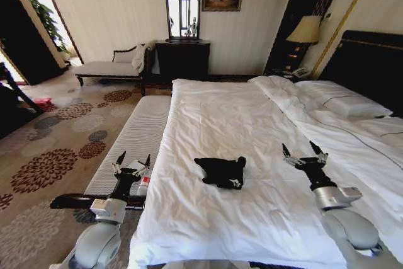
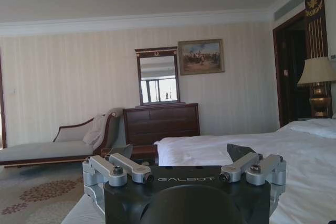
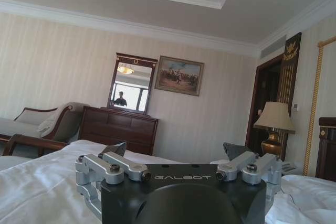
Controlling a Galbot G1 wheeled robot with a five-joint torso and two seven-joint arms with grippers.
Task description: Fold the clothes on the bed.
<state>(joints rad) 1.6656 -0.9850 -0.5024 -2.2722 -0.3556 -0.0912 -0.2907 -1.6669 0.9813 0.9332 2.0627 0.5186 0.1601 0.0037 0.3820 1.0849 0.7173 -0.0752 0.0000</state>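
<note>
The clothes [image 1: 221, 171], a small black T-shirt, lie in a crumpled bundle on the white duvet of the bed [image 1: 252, 124], near its foot. A tiny white mark shows at the bundle's near right corner. My left gripper [image 1: 131, 160] is open, held over the ribbed bench beside the bed, left of the shirt. To the shirt's right, my right gripper [image 1: 305, 150] hovers open above the duvet. Both grippers are empty and apart from the shirt. The left gripper [image 2: 181, 153] and right gripper [image 3: 176, 150] point at the far wall in the wrist views.
A grey-white ribbed bench [image 1: 135, 137] runs along the bed's left side. A chaise [image 1: 110, 67] and dark dresser [image 1: 182, 58] with mirror stand at the far wall. Pillows [image 1: 340, 102] and a lamp [image 1: 306, 29] are at the bed's right. Patterned carpet [image 1: 56, 149] lies left.
</note>
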